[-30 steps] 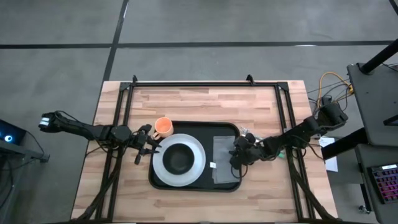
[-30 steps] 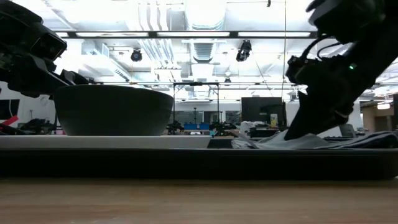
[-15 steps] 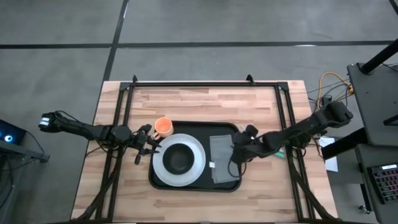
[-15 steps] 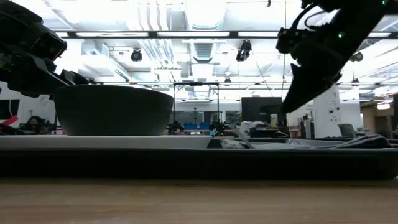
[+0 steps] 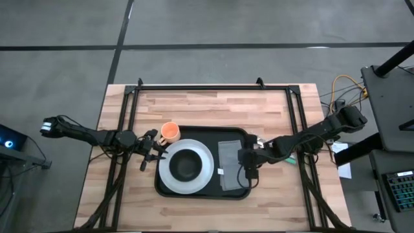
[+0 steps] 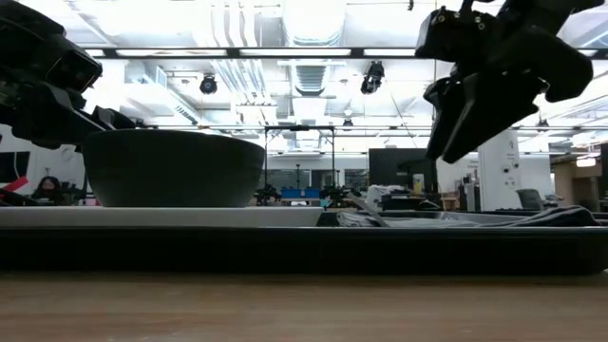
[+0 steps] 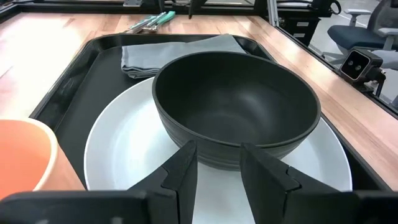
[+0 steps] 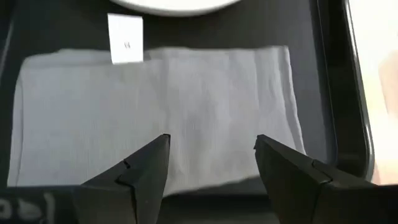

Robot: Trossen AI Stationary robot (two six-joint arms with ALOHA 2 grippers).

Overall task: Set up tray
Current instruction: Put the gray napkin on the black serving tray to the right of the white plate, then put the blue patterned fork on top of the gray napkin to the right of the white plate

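Observation:
The black tray [image 5: 240, 191] lies in the middle of the table. On its left part stands a white plate [image 5: 169, 181] with a dark bowl [image 5: 185, 164] in it. A grey folded cloth [image 5: 229, 165] lies flat on the tray's right part and also shows in the right wrist view [image 8: 155, 112]. My right gripper [image 5: 247, 163] hangs open above the cloth's right edge, clear of it in the low view [image 6: 465, 114]. My left gripper [image 5: 155, 153] is open at the plate's left rim; in the left wrist view [image 7: 219, 168] its fingers point at the bowl [image 7: 236, 106].
An orange cup [image 5: 170, 132] stands at the tray's far left corner. Teal-handled utensils [image 5: 291, 159] lie on the wood to the right of the tray. A black frame [image 5: 213, 87] runs around the table's far and side edges. Bare wood lies along the near and far sides.
My right gripper has risen from the grey cloth, where its fingers stood a second ago, and now hangs well above it. The cloth, bunched up under the fingers then, now lies flat on the tray.

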